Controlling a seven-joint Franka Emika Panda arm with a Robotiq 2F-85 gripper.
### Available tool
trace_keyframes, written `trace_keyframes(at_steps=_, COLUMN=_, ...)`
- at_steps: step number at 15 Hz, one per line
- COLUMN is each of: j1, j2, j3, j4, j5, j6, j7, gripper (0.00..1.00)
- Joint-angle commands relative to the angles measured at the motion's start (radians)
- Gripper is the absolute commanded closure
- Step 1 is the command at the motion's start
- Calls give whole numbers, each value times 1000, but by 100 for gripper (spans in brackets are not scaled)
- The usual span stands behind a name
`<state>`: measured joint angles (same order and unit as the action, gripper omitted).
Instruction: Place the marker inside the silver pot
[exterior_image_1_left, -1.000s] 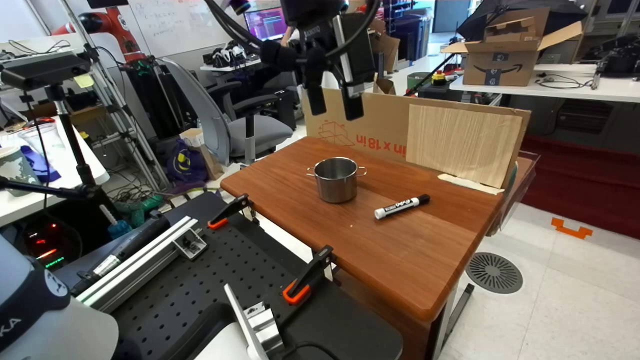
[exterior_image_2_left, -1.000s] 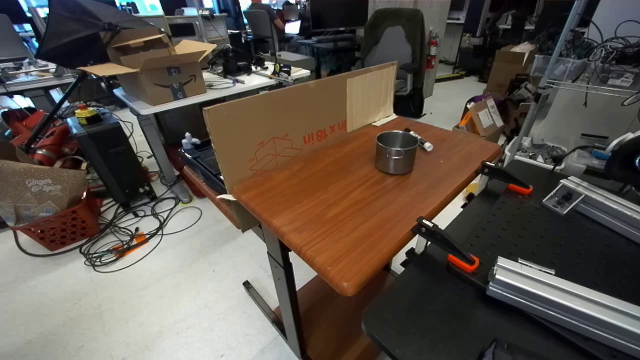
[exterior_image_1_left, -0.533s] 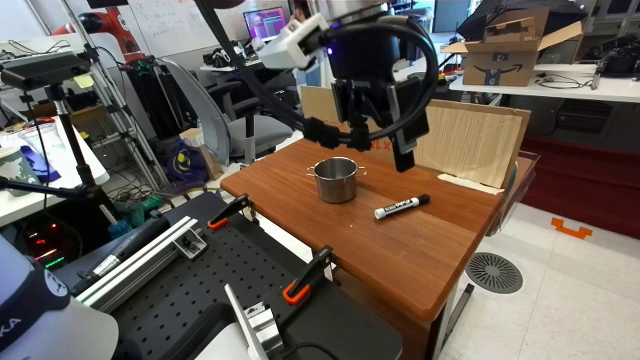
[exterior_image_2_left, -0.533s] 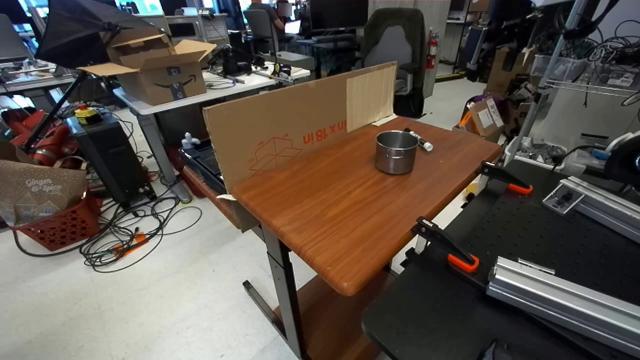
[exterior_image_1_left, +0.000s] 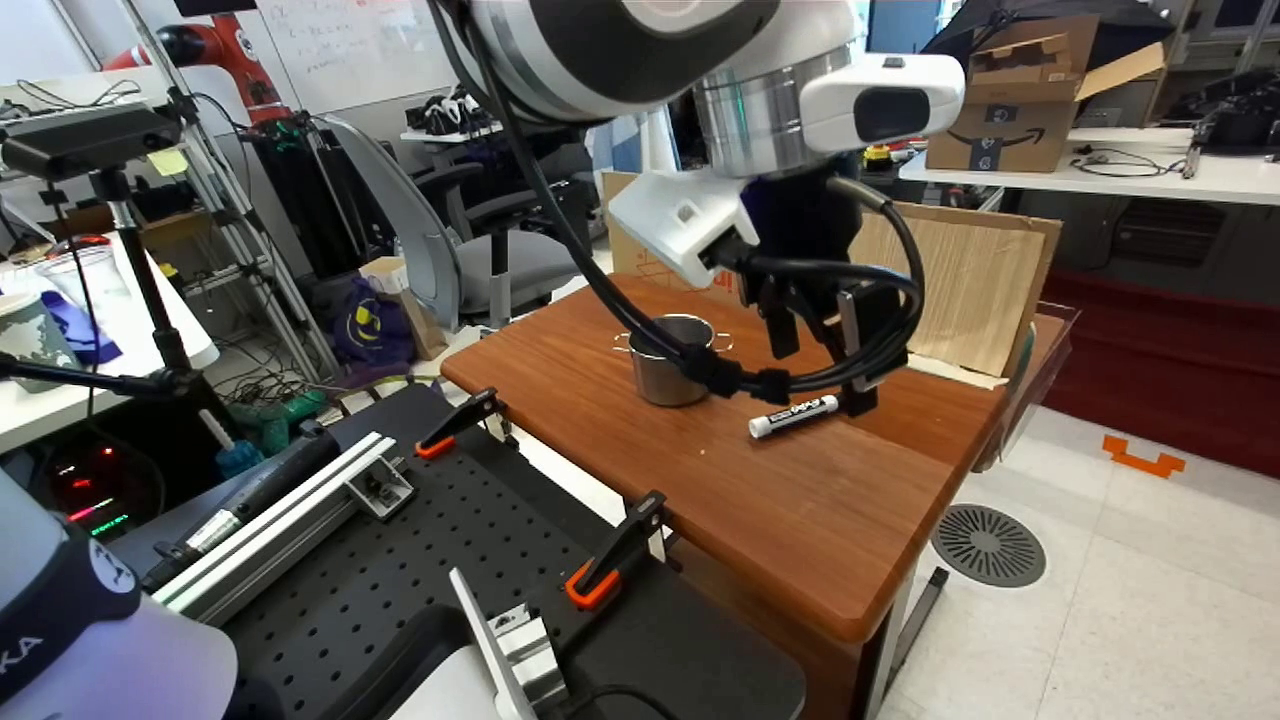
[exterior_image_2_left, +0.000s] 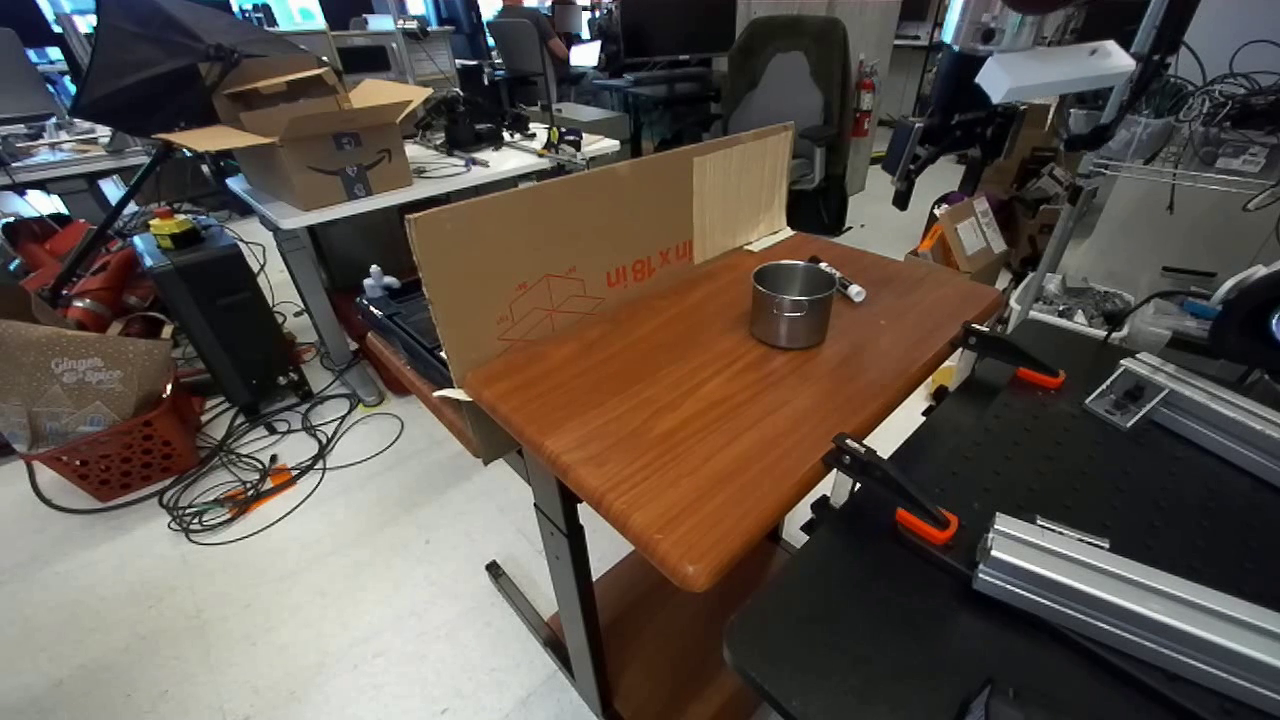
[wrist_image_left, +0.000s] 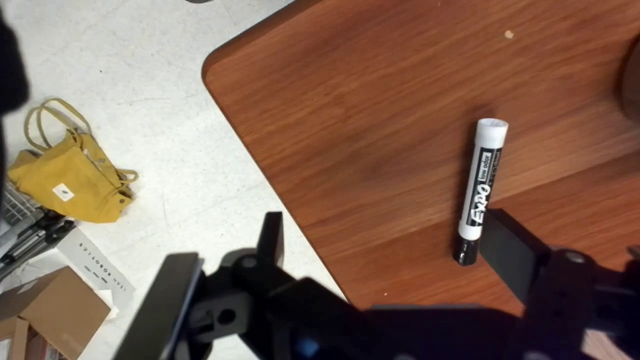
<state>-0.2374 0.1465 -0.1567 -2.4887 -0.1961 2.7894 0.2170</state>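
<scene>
The marker (exterior_image_1_left: 793, 416), white-bodied with a black label and black cap, lies on the brown table (exterior_image_1_left: 800, 520); it also shows in an exterior view (exterior_image_2_left: 846, 284) and in the wrist view (wrist_image_left: 479, 185). The silver pot (exterior_image_1_left: 662, 384) stands upright near it, partly behind the arm's cable; it also shows in an exterior view (exterior_image_2_left: 789, 315) and at the wrist view's right edge (wrist_image_left: 632, 82). My gripper (exterior_image_1_left: 822, 374) is open and empty above the table. In the wrist view (wrist_image_left: 382, 217) its right finger overlaps the marker's capped end, and its left finger is over the floor beyond the table edge.
A cardboard sheet (exterior_image_2_left: 560, 260) with a wooden panel (exterior_image_1_left: 930, 290) stands along the table's back edge. Orange-and-black clamps (exterior_image_1_left: 610, 560) (exterior_image_1_left: 455, 425) join the table to a black perforated board (exterior_image_1_left: 400, 560). The arm's cable loop hangs low in front of the pot.
My gripper has come down toward the table and moved over to the marker's capped end. The marker and the silver pot have not moved.
</scene>
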Motion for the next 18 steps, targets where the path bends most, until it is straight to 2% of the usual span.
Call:
trace_keyframes(at_steps=1, j1=27, j2=123, j3=0, j4=99, j5=126, j6=18, j7=-37, gripper=0)
trace_keyframes(at_steps=4, j1=35, j2=203, j3=10, j4=180, j5=192, j6=-3, j7=-43, gripper=0)
trace_keyframes(at_steps=10, j1=47, j2=333, j3=9, j4=317, j5=226, j6=-32, j7=-34, gripper=0)
trace_keyframes(at_steps=18, j1=66, j2=418, j3=32, j4=425, j5=243, j6=-64, j7=-31, gripper=0)
